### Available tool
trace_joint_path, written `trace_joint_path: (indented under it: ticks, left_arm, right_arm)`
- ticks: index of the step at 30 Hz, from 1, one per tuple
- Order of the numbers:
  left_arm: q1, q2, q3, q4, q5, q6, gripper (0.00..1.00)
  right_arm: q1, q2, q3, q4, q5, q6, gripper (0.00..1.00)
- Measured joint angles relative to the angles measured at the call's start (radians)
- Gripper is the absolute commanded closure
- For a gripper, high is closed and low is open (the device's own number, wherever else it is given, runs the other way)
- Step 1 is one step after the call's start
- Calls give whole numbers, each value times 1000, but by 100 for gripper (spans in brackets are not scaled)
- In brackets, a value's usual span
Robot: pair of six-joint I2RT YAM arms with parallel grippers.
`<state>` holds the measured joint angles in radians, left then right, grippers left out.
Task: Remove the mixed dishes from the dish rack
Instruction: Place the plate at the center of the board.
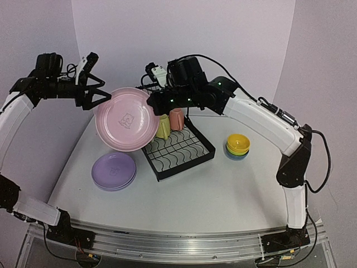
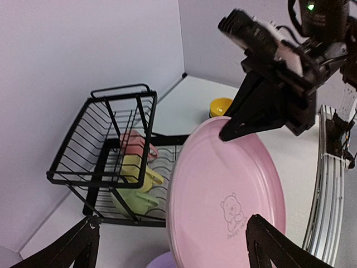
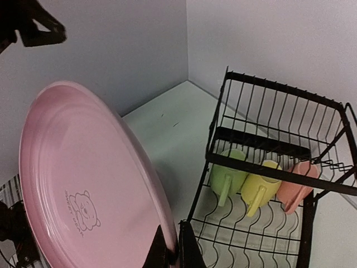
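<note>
My right gripper (image 1: 150,104) is shut on the rim of the pink plate (image 1: 126,119) and holds it tilted on edge, above the table and left of the dish rack (image 1: 179,149). The pinch shows in the right wrist view (image 3: 172,248). My left gripper (image 1: 101,92) is open at the plate's upper left rim, and its fingers (image 2: 75,245) stand wide either side of the plate (image 2: 223,190). Green (image 3: 226,173), yellow (image 3: 262,181) and pink (image 3: 295,187) mugs lie in the rack (image 3: 268,139) under its upper shelf.
A purple plate (image 1: 114,170) lies on the table left of the rack, under the held plate. A stack of bowls with the yellow bowl (image 1: 238,143) on top stands right of the rack. Walls stand close behind and to the left.
</note>
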<state>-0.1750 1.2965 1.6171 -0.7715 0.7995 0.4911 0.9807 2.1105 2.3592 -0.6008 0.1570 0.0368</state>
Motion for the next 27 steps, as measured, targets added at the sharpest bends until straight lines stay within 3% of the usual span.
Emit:
trace_joint_path:
  ticks: [3,10,16,27]
  left_arm:
    - [-41,29,0,-72,-80,43,22]
    - [-53,78,1,-190,-193,130,54]
    - [-61,88,1,-260,-189,181,98]
    - [-46,117,18,-279,-204,92,100]
  right_arm:
    - [18,7,0,-12,-22,5,100]
    - [24,20,0,-15,-36,9,100]
    - [23,44,0,-12,-43,21,100]
    - [35,55,-8,-15,-28,29,100]
